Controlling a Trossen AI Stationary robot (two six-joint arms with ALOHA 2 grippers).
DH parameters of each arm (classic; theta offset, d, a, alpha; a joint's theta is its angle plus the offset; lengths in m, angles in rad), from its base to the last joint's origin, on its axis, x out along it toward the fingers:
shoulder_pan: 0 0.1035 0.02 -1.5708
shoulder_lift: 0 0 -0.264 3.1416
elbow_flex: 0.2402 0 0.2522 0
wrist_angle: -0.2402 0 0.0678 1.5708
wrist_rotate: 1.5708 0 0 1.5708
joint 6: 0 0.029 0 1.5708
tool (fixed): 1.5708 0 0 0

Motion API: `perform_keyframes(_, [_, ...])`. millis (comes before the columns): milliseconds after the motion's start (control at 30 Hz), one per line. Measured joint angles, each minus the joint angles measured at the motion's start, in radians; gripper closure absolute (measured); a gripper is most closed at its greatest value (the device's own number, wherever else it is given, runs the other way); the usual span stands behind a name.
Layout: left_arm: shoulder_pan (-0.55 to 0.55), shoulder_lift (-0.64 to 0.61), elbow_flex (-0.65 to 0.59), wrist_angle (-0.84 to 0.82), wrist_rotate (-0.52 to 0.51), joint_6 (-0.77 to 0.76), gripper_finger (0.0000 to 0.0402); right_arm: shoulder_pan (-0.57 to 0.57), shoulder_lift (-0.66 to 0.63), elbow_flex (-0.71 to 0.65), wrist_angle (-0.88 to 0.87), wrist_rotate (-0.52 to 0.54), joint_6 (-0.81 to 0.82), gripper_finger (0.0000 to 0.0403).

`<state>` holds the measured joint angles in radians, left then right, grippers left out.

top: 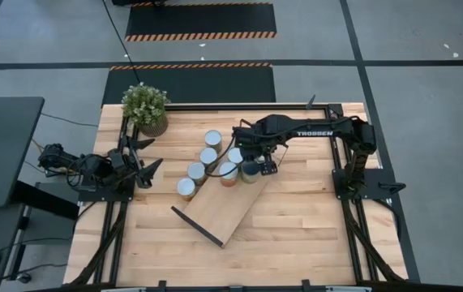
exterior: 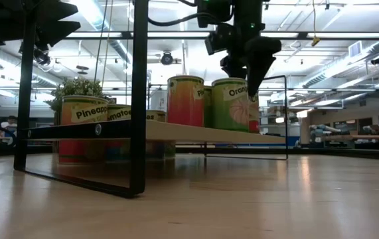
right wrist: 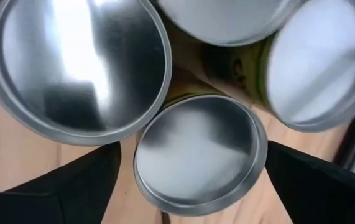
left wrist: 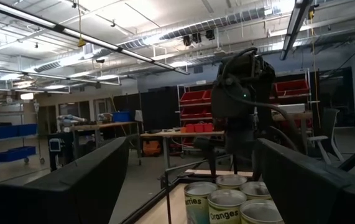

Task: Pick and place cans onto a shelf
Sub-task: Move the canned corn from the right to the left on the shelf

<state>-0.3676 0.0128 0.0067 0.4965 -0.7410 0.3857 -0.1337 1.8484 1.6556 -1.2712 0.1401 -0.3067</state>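
The light-wood shelf (top: 229, 209) lies slantwise mid-table on its black wire frames (exterior: 136, 99). Several silver-topped cans cluster at its far end. Several stand on the board in the low view, among them a red-green one (exterior: 186, 99) and an "Orange" one (exterior: 231, 103). A "Pineapple" can (exterior: 83, 109) stands on the table behind the board. My right gripper (top: 252, 167) is open and points down over one can (right wrist: 199, 155) on the board's far end, one finger on either side of its top. My left gripper (top: 146, 169) is open and empty at the table's left edge. My right gripper's fingers (right wrist: 71, 186) stand on either side of the can's round top (right wrist: 199, 155), coming from above and pointing down. The can stands upright on the shelf. I cannot tell whether either finger touches its rim.
A potted green plant (top: 145, 107) stands at the far left corner. Other cans (top: 213, 139) (top: 187, 187) crowd close around the one under my right gripper. Bare plank tabletop (top: 312, 219) lies to the near side and right of the shelf.
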Motion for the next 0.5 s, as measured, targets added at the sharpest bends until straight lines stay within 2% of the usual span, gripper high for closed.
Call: perform_keyframes(500, [0.000,0.000,0.000,-0.005,0.000,0.000,0.0046,0.027,0.000,-0.065,0.010,-0.003,0.012,0.0059])
